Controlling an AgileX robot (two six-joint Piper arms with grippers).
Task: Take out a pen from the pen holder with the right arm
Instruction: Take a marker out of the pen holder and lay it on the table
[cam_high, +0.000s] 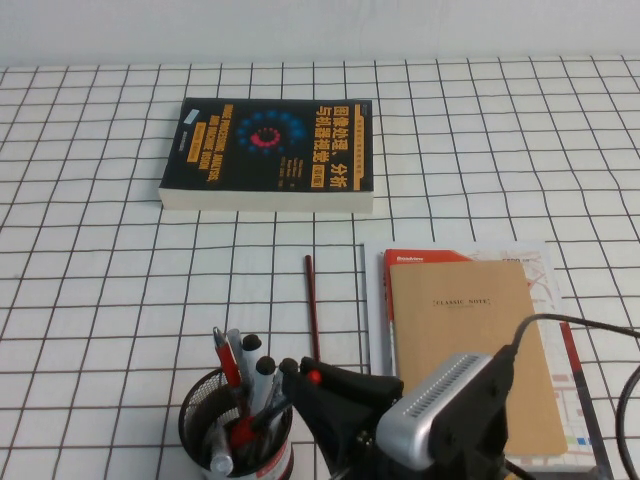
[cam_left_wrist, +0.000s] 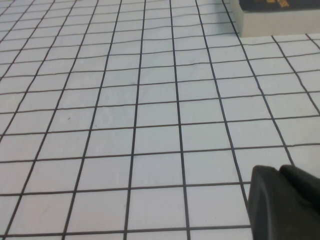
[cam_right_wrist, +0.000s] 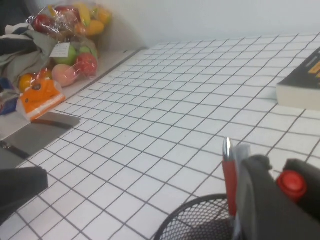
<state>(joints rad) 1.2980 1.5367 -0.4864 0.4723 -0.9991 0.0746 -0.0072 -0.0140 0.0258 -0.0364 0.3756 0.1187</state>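
Pen holder, a black mesh cup, stands at the near edge of the checked table, a little left of the middle. Several pens stick out of it, among them a red pen with a clip and two markers with black caps. The right gripper is just beside the holder's right rim, over its top. Its jaws are pressed on a pen with a red end; in the right wrist view this red end shows between the two dark fingers. The pen's lower part is inside the cup.

A dark red pen lies loose on the table beyond the holder. A brown notebook lies to the right, on other papers. A dark book lies farther back.

The left gripper shows only as a dark piece in its wrist view, low over bare table, well apart from the book; its state I cannot tell.
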